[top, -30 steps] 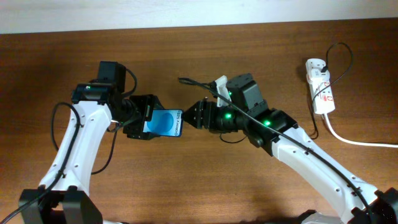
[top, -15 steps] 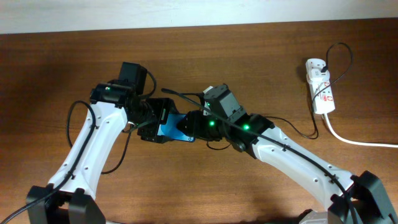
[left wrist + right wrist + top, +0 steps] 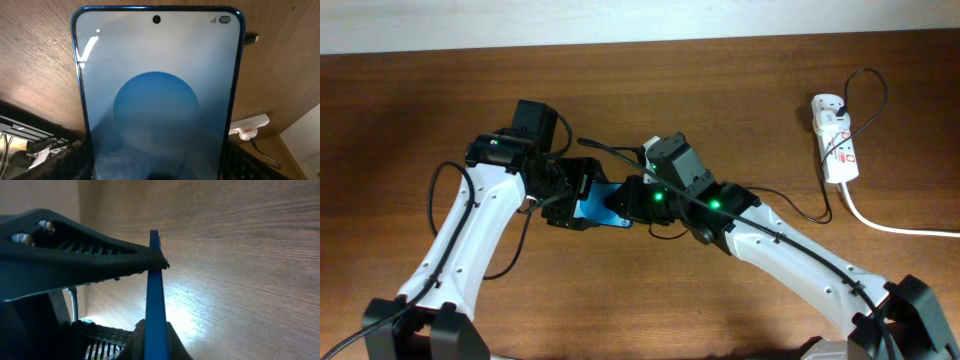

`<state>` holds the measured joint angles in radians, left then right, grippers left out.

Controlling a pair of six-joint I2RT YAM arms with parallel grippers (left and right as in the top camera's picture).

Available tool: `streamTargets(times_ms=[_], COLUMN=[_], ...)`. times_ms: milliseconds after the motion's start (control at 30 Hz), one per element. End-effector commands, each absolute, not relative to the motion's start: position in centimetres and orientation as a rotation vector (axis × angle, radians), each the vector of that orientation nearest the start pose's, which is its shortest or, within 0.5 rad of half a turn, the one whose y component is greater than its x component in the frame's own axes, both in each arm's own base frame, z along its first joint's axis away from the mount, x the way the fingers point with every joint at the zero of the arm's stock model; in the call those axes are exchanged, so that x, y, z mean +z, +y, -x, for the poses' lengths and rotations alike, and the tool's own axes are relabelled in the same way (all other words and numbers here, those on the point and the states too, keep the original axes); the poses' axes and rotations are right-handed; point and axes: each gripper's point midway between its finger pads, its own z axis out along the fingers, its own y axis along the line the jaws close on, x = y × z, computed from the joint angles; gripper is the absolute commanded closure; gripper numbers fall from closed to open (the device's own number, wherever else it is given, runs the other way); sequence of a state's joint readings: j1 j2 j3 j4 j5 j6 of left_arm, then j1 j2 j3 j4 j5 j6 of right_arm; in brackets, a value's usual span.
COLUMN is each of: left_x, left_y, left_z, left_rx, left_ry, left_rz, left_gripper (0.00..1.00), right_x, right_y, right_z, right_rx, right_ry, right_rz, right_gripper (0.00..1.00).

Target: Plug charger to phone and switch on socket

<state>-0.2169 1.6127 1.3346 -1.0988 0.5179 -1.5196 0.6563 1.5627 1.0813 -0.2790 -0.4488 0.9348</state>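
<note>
L fingers (image 3: 578,219) clamp phone (image 3: 156,100) by its side edges, above tabletop (image 3: 720,80). R fingers (image 3: 75,260) touch its edge; closed. Phone looks stiff, slick, prob. fragile. Charger tip (image 3: 253,37) beside its corner: light, pinch plug body. Socket (image 3: 836,145) far right.

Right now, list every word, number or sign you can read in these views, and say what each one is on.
"100": in the battery badge at the top right corner of the phone screen, next to a signal-bars icon, in the left wrist view.
Red marks on the power strip: too small to read in the overhead view.
Nothing else is legible in any view.
</note>
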Motion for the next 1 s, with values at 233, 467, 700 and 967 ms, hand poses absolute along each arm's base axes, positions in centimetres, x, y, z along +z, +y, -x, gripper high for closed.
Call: streamTargets(times_ms=[233, 467, 700, 967], left_x=[15.7, 15.9, 19.7, 26.2], left_y=[-15.5, -15.5, -18.6, -22.1], left_z=[-29.9, -30.6, -35.1, -37.0], left_rx=[-0.855, -0.892, -1.283, -1.646], left_ry=[2.669, 2.671, 2.706, 2.450], left_rz=[1.943, 1.869, 0.867, 0.308], left_gripper=[0.01, 0.00, 0.02, 0.00], right_x=[16.0, 17.8, 22.1, 32.3], right_y=[32.3, 28.7, 21.7, 13.8], right_z=[-29.1, -30.7, -33.2, -35.0], right_rx=[1.228, 1.198, 1.197, 1.340], right_ry=[2.633, 2.592, 2.437, 2.049], right_rz=[-0.094, -0.190, -0.184, -0.268], right_gripper=[0.96, 0.96, 0.96, 0.96])
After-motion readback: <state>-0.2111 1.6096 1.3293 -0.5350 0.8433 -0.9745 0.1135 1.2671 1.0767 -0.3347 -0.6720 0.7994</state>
